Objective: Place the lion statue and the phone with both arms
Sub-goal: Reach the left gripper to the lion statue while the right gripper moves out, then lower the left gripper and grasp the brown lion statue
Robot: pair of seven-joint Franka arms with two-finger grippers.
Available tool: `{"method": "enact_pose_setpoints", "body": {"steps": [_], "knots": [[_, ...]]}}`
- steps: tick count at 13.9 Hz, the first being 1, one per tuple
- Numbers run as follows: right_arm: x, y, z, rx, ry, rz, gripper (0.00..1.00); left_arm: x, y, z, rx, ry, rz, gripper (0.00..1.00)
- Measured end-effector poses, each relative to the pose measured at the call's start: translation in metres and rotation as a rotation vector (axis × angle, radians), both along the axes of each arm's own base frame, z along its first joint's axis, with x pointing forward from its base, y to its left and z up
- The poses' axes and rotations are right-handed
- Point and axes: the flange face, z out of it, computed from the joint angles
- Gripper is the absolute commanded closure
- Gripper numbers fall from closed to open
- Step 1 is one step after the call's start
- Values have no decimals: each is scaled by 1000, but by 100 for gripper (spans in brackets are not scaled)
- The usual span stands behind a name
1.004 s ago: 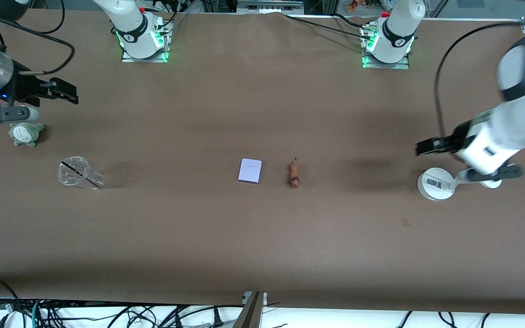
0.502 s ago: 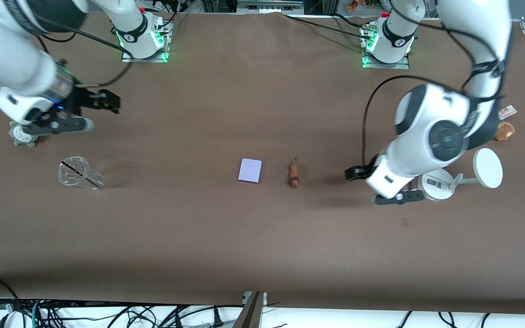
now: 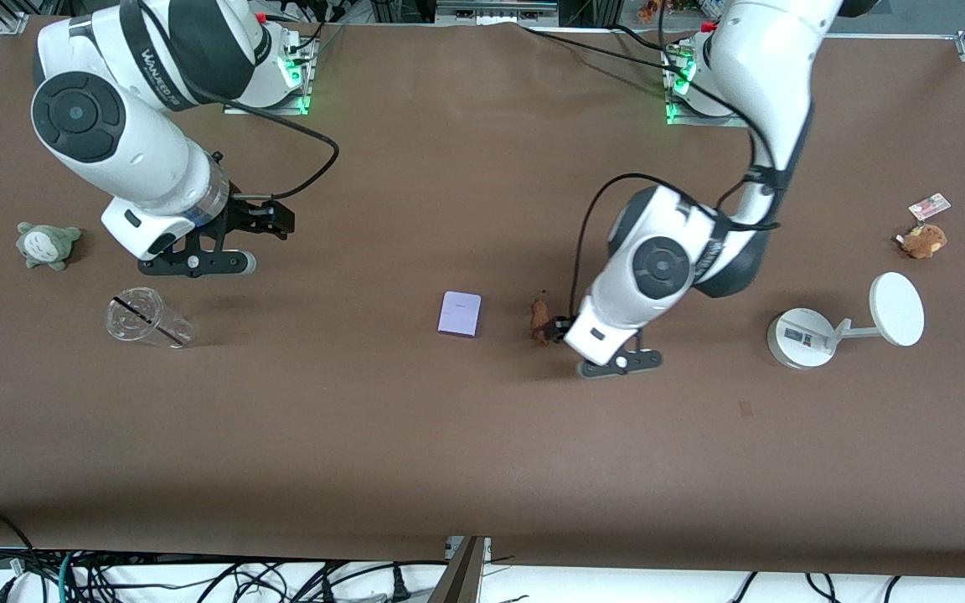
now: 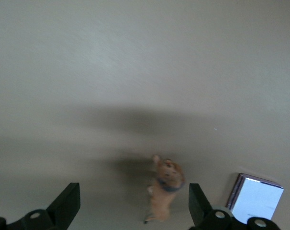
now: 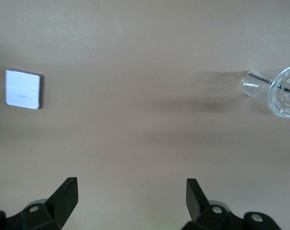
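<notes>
**Both arms out over the desk, nothing gripped**

The lion statue [image 3: 540, 321] lay near the middle of the brown desk [image 3: 482, 435], with the phone [image 3: 460, 314] just beside it toward the right arm's end, the two apart. The left gripper [image 4: 131, 203] hung over the lion statue, jaws wide and empty; in the left wrist view the figurine sat between the two fingers, closer to one of them. The right gripper [image 5: 130, 199] was over bare desk between the clear plastic cup [image 3: 146, 318] and the phone, well short of the phone, jaws wide and empty too.

The step in hand looked like the approach to each pick. To do it well, the left arm would want to centre the lion statue between its fingers and close across the narrow body, not along its length. The right arm needed to travel to the phone first; a flat slab offers little height, so the fingers should straddle its shorter edges and come right down to the desk.
</notes>
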Motion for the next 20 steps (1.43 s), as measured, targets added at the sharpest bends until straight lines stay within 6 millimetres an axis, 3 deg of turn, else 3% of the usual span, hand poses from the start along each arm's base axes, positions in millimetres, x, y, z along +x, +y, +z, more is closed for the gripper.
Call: {"method": "enact_pose_setpoints", "body": {"steps": [3, 7, 11, 12, 13, 15, 16, 20], "knots": [[1, -2, 21, 8, -25, -5, 0, -16, -28, -18, 31, -5, -7, 0], [3, -4, 19, 5, -20, -9, 0, -38, -58, -51, 92, -43, -28, 0], [3, -5, 18, 5, -19, -11, 0, -48, -62, -82, 120, -59, -53, 0], [3, -5, 18, 5, -18, -11, 0, -50, -63, -85, 131, -62, -54, 9], [3, -5, 18, 5, -18, -11, 0, -51, -65, -86, 137, -65, -57, 45], [3, -6, 18, 4, -18, -11, 0, -52, -67, -86, 139, -67, -54, 88], [3, -6, 18, 4, -18, -11, 0, -52, -67, -86, 140, -67, -52, 100], [3, -6, 18, 4, -18, -11, 0, -47, -60, -83, 143, -70, -40, 100]]}}
